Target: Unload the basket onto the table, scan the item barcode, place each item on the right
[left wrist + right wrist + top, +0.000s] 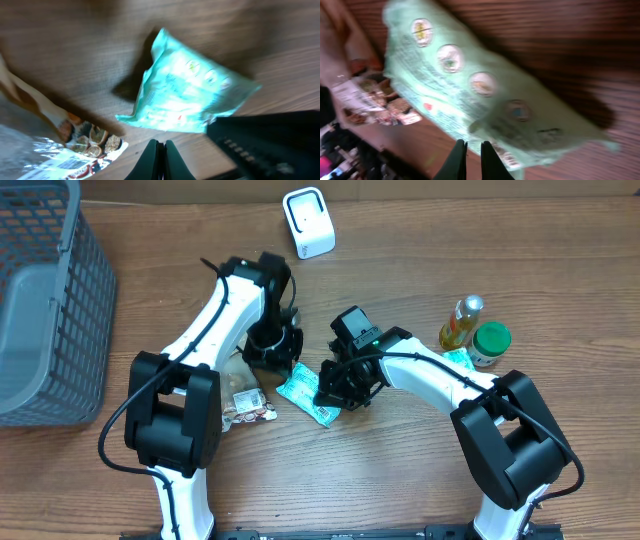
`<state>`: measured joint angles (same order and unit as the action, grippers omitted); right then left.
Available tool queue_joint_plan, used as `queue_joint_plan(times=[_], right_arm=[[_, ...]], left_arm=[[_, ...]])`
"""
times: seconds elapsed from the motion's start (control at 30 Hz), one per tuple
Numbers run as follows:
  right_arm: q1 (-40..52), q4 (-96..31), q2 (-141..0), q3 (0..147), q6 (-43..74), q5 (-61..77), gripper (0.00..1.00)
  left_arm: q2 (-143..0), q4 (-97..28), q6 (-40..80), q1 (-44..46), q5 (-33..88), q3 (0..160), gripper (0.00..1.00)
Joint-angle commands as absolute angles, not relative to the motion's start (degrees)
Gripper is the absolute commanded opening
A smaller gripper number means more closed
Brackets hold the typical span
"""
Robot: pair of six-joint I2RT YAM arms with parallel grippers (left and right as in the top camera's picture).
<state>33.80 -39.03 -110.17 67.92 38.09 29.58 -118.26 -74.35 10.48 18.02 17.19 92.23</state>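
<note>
The item is a teal packet [303,392] lying crumpled on the wooden table between the two arms, one end raised and casting a shadow. It takes up the middle of the left wrist view [190,92] and fills the right wrist view [470,90], where a white printed label shows near its lower edge. My right gripper [335,392] [473,160] has its jaws almost together on that edge of the packet. Just left of the packet, my left gripper [280,370] [161,160] is shut with nothing in it. The white scanner [308,222] stands at the back of the table.
A clear snack bag [245,402] [75,150] lies by the left arm. A yellow bottle [460,325] and a green-lidded jar [490,343] stand at the right. A grey basket [40,310] occupies the far left.
</note>
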Motion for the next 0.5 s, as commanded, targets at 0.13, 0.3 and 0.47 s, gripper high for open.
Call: queue_joint_plan(times=[0.13,0.3,0.47], right_arm=[[34.02,-42.37,-108.88,68.90,37.04,16.51,0.08],[34.79,-43.20,-109.58,68.60,37.04,14.92,0.08],[35.31,-42.46,-109.73,68.60,37.04,10.83,0.13]], left_arm=[[-118.41,-67.00,9.43,18.41,17.41,84.73,0.04],[-118.45,-59.37,9.96,18.41,16.78,80.36,0.04],[-118.45,-56.47,12.25,18.00,6.04,79.11,0.04]])
